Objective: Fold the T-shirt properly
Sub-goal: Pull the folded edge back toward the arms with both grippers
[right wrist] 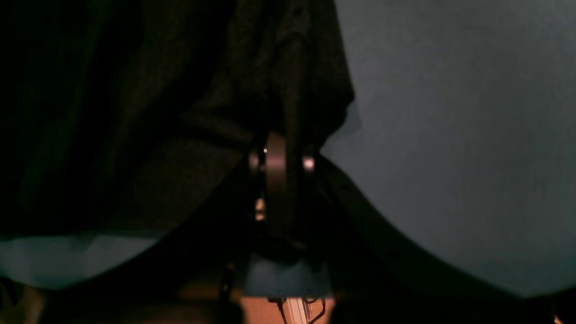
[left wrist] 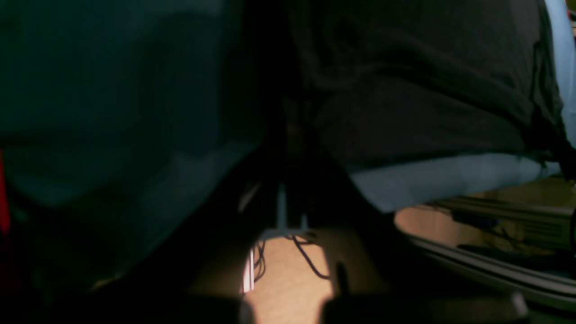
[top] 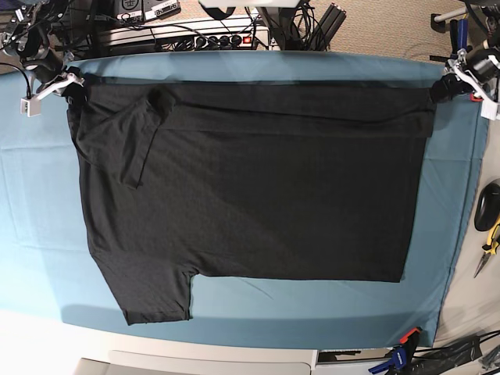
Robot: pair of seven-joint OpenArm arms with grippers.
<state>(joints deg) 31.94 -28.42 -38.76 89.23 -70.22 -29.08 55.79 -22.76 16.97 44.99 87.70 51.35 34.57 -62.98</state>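
Nearest you, the black T-shirt [top: 250,187] lies flat on a teal cloth [top: 39,226], its long axis running side to side, one short sleeve pointing toward you. Its far edge is stretched between both arms: your right gripper [top: 69,81] is clamped on the sleeve-end corner, your left gripper [top: 444,87] on the hem-end corner. Both are equally close, so the cloth lies toward you from each. Soft matte cotton, faintly creased.

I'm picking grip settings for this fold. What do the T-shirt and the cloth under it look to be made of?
T-shirt: a soft matte black knit, probably cotton jersey; it creases limply and shows no sheen.
Teal cloth: a thin woven or felt-like sheet, matte, lying flat and smooth; the exact fibre cannot be told.
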